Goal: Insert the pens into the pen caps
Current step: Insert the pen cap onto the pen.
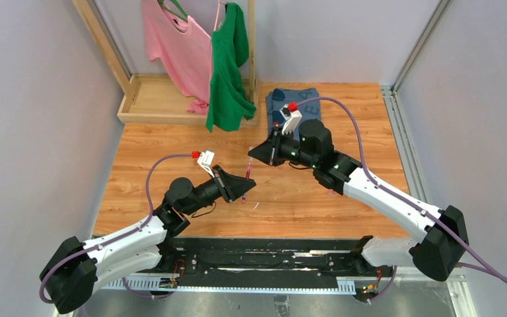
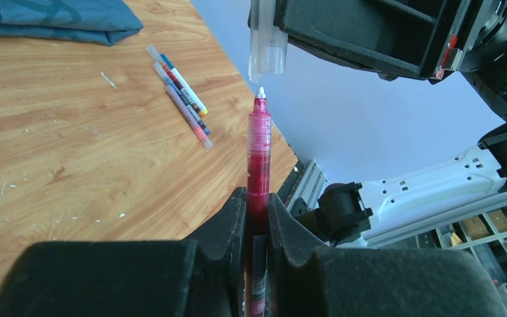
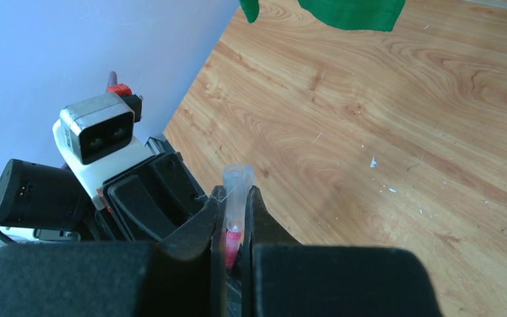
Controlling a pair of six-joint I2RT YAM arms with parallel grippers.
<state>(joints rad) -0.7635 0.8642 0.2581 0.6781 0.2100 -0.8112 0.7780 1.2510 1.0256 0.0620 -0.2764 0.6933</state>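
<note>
My left gripper (image 2: 257, 198) is shut on a dark red pen (image 2: 259, 148) and holds it tip up above the table. In the top view this gripper (image 1: 244, 189) and the pen (image 1: 247, 176) sit at mid table. My right gripper (image 3: 233, 197) is shut on a clear pen cap (image 3: 236, 181). In the left wrist view the cap (image 2: 268, 46) hangs just above the pen tip, with a small gap between them. In the right wrist view the red pen tip (image 3: 232, 239) shows just under the cap. Three other pens (image 2: 181, 98) lie side by side on the wood.
A folded blue cloth (image 1: 294, 103) lies at the back of the table, behind the right gripper (image 1: 256, 156). A wooden rack base (image 1: 158, 99) with a pink shirt (image 1: 175, 46) and a green shirt (image 1: 228, 66) stands at the back left. A small white sliver (image 1: 256, 206) lies near the left gripper.
</note>
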